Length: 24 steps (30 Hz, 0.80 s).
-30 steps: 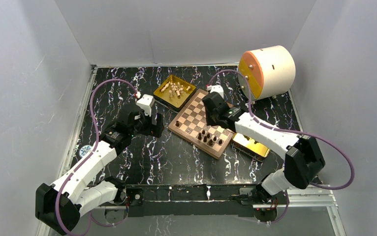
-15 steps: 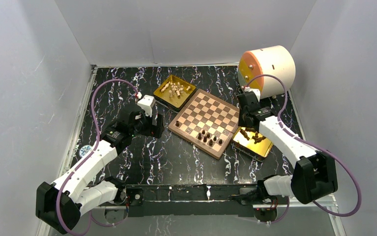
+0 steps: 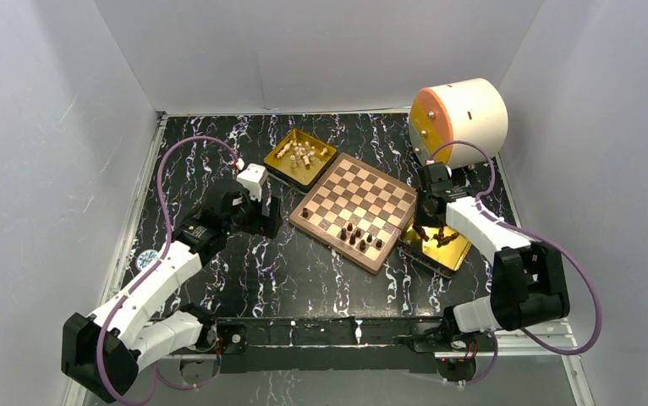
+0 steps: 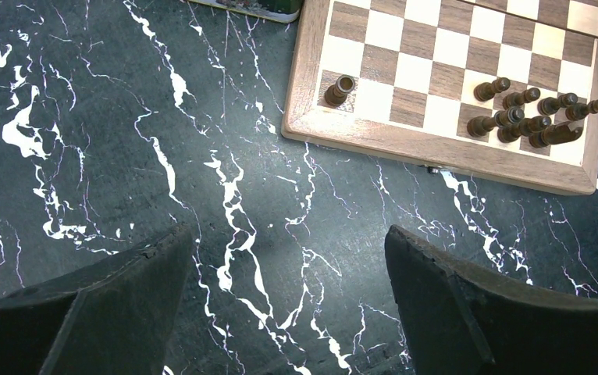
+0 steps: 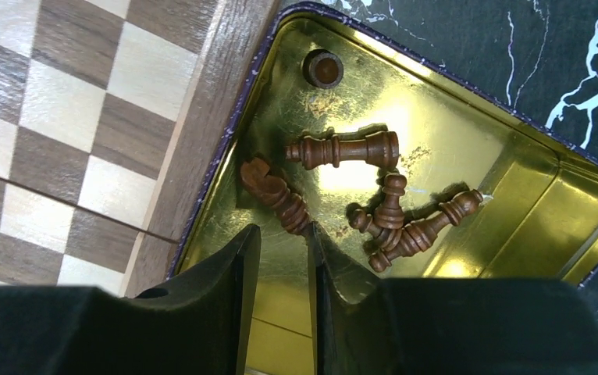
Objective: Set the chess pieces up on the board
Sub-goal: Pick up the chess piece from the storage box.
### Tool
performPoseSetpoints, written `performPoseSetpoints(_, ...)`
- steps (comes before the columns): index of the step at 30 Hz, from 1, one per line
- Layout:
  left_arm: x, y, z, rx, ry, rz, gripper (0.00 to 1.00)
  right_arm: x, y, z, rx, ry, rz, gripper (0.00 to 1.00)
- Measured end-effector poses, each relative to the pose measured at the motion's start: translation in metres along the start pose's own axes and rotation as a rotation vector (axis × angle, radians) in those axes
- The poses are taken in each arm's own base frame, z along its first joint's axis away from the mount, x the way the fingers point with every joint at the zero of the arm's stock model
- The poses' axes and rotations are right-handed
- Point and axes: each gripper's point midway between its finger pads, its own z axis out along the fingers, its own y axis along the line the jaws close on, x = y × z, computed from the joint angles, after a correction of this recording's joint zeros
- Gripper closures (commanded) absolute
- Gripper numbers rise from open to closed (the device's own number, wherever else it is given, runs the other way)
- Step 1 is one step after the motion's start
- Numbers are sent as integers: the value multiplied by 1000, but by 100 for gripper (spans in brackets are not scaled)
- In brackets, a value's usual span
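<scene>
The board [image 3: 363,196] lies tilted at mid-table. Several dark chess pieces [image 3: 359,238] stand near its front right edge, and one dark piece [image 3: 305,213] stands on its left corner; they also show in the left wrist view [image 4: 526,117]. My right gripper [image 5: 282,230] is low over a gold tray [image 5: 561,195] of dark pieces, open by a narrow gap with nothing between the fingers. A lying dark piece [image 5: 274,190] sits just ahead of its fingertips. My left gripper [image 4: 288,242] is wide open and empty above the marble table, left of the board.
A second gold tray [image 3: 291,173] holding cream pieces [image 3: 301,155] sits behind the board's left side. An orange-and-cream drum [image 3: 460,123] stands at the back right. Grey walls enclose the table. The dark-piece tray [image 3: 452,254] touches the board's right edge.
My right arm has swung from over the board to the right and come down over the gold tray of dark pieces. My left arm has not moved.
</scene>
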Motion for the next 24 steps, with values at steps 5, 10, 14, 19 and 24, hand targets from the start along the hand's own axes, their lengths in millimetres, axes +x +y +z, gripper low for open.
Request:
performPoseSetpoints(5,0,0,0,0,0,2,11,4,-3,10,-7,37,15,62)
performPoseSetpoints(10,0,0,0,0,0,3,11,8,-1,17,-26,65,19,62)
performPoseSetpoints(14,0,0,0,0,0,3,11,15,1,23,-34,100,15,62)
performPoseSetpoints(19,0,0,0,0,-1,4,11,22,1,29,-33,134,8,62)
performPoseSetpoints(24,0,0,0,0,0,4,11,24,1,32,-32,148,3,71)
